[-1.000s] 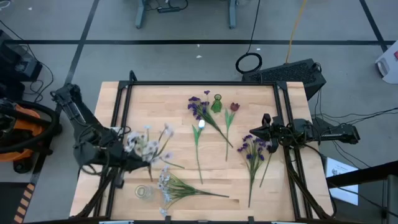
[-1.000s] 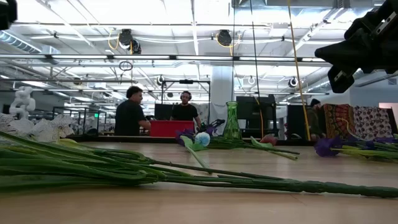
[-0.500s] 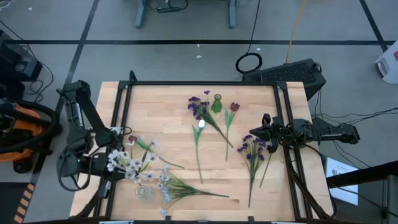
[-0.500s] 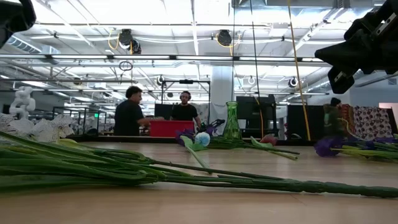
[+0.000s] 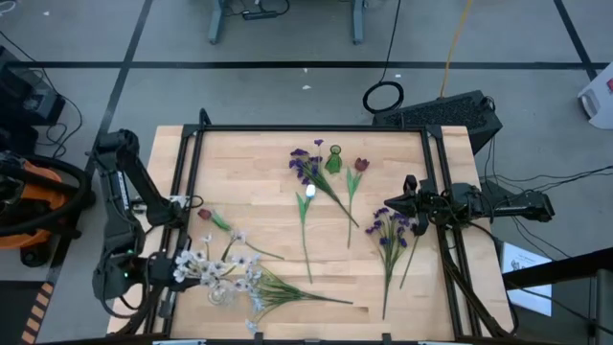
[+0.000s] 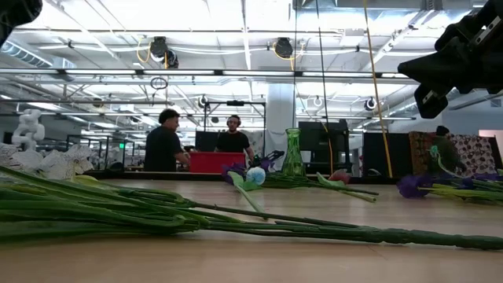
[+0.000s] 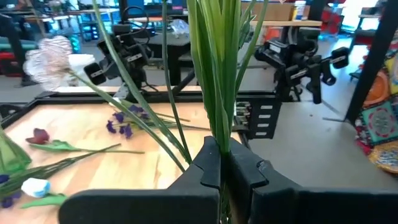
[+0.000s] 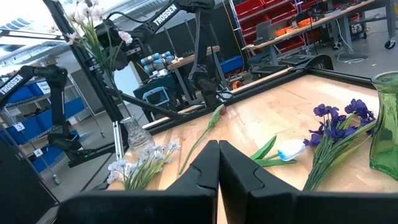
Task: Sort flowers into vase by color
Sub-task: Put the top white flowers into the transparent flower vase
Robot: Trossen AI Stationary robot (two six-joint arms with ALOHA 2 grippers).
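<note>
My left gripper (image 5: 170,270) is at the table's near left corner, shut on a white blossom spray (image 5: 206,268) that stands up beside a small clear vase (image 5: 220,295). In the right wrist view the held spray (image 8: 93,22) rises above that clear vase (image 8: 134,134). A second white spray (image 5: 263,287) lies flat on the table near it. A dark red bud (image 5: 203,215) lies by the left rail. Purple sprays (image 5: 306,165) (image 5: 391,228), a red tulip (image 5: 361,165) and a pale bud (image 5: 309,192) lie around a green vase (image 5: 333,158). My right gripper (image 5: 388,205) hovers shut at the right. My left gripper pinches the white spray's bundle of green stems (image 7: 217,134) between its two fingers, low on the stems. The fingers come level from the table's left, across the stems. The spray is lifted clear and stands about upright, its blossoms (image 8: 87,12) above the fingers.
A black frame rail (image 5: 306,128) runs round the table top. In the low view the lying spray's stems (image 6: 157,216) fill the near foreground and the green vase (image 6: 292,153) stands at the far side. People work at a bench beyond the table (image 6: 165,145). Bare wood shows mid-table (image 5: 278,220).
My left gripper has carried the white spray toward the table's near edge and a little to the left, ending beside the clear vase. The spray has stayed lifted. The dark red bud by the left rail, covered by the blossoms before, now shows.
</note>
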